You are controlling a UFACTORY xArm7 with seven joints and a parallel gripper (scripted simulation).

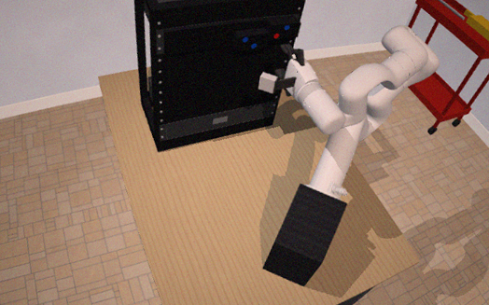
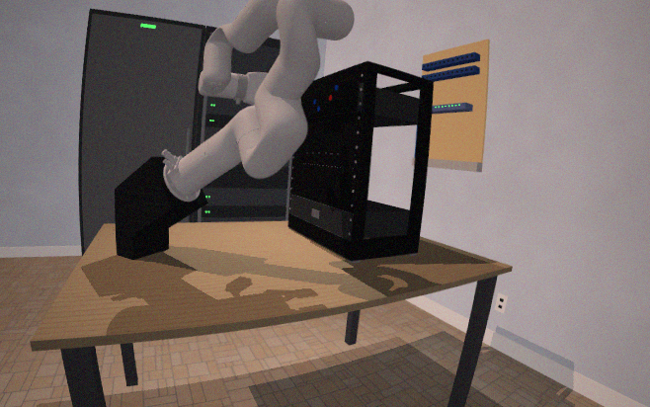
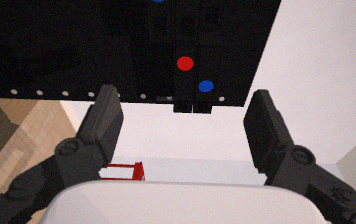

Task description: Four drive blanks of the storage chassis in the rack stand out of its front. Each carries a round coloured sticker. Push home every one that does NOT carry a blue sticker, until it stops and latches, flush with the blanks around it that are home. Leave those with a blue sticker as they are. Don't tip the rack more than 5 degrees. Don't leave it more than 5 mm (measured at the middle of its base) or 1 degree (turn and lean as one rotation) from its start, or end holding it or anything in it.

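facing the rack (image 1: 137, 11) at the worktop's far edge, the gripper (image 3: 184, 127) hangs wide open and empty; the red-stickered blank (image 3: 185, 63) looks rigid, best pushed squarely on its face.

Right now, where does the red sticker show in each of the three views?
Top: red sticker on the rack front's upper right, near the open gripper.
Exterior: small red dot high on the rack's front face.
Wrist: centre top.
Shared landmark: the blue sticker beside it.
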